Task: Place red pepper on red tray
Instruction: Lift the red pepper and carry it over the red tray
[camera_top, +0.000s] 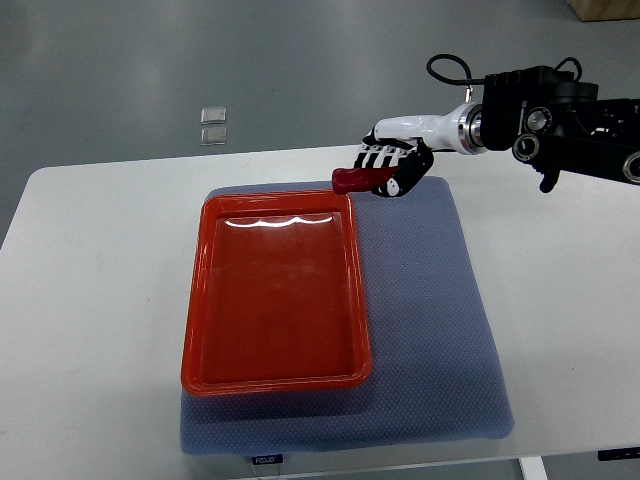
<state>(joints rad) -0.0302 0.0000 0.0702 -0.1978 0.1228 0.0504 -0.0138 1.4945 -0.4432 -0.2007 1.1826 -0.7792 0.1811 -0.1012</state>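
The right hand (392, 165) comes in from the right side. Its fingers (380, 156) are curled around the red pepper (352, 180) and hold it tight. The pepper sticks out to the left of the hand. It seems to hang just above the far right corner of the red tray (196, 330), but that is hard to tell. The tray sits on a gray mat (440, 330) on the white table (90, 300).

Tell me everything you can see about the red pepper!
The red pepper is small, dark red and a bit shiny. It lies sideways in the air, gripped by the right hand, with one end poking out toward the left. It hangs just past the far right corner of the red tray, not touching it.
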